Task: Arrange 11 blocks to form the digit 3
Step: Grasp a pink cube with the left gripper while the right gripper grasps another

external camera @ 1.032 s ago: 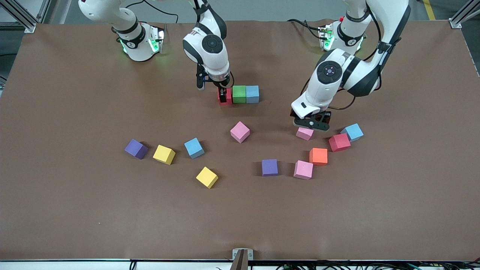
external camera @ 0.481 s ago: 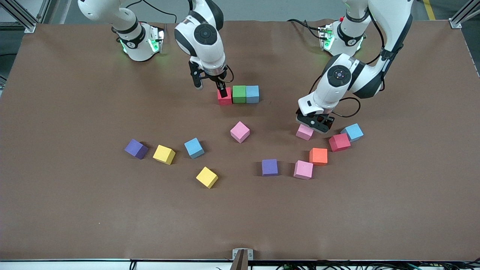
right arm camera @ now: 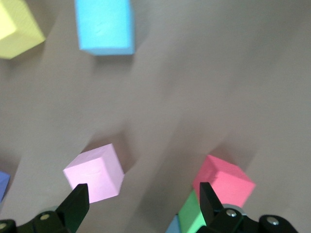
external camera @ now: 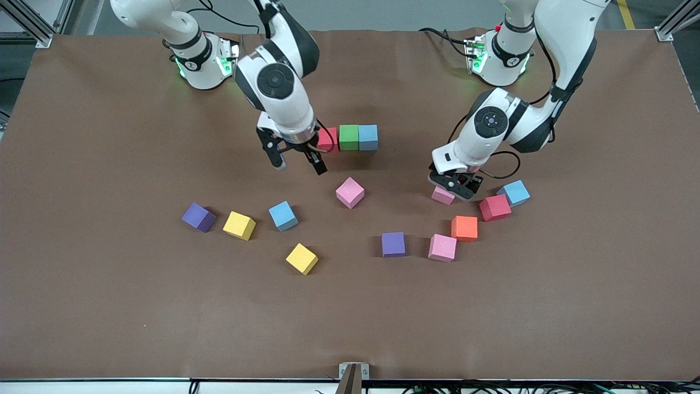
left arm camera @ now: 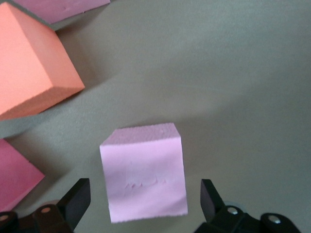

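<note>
Red [external camera: 330, 137], green [external camera: 348, 137] and blue [external camera: 368, 137] blocks sit touching in a row. My right gripper [external camera: 298, 162] hangs open and empty over bare table beside the red block [right arm camera: 223, 182]; in the right wrist view [right arm camera: 141, 204] a pink block [right arm camera: 95, 172] lies near one finger. My left gripper [external camera: 457, 187] is low over another pink block [external camera: 442, 195]. That pink block [left arm camera: 144, 177] lies between the open fingers of the left gripper [left arm camera: 144, 200], with a gap on each side. Several more blocks lie scattered nearer the front camera.
Loose blocks: pink [external camera: 350, 192], purple [external camera: 198, 217], yellow [external camera: 239, 225], blue [external camera: 283, 215], yellow [external camera: 301, 258], purple [external camera: 393, 244], pink [external camera: 442, 247], orange [external camera: 464, 228], red [external camera: 495, 207], blue [external camera: 514, 192]. The orange [left arm camera: 29, 73] and red [left arm camera: 14, 179] ones lie close to the left gripper.
My right gripper has left the red block in the row, risen and swung toward the loose blocks. My left gripper has sunk lower around the pink block.
</note>
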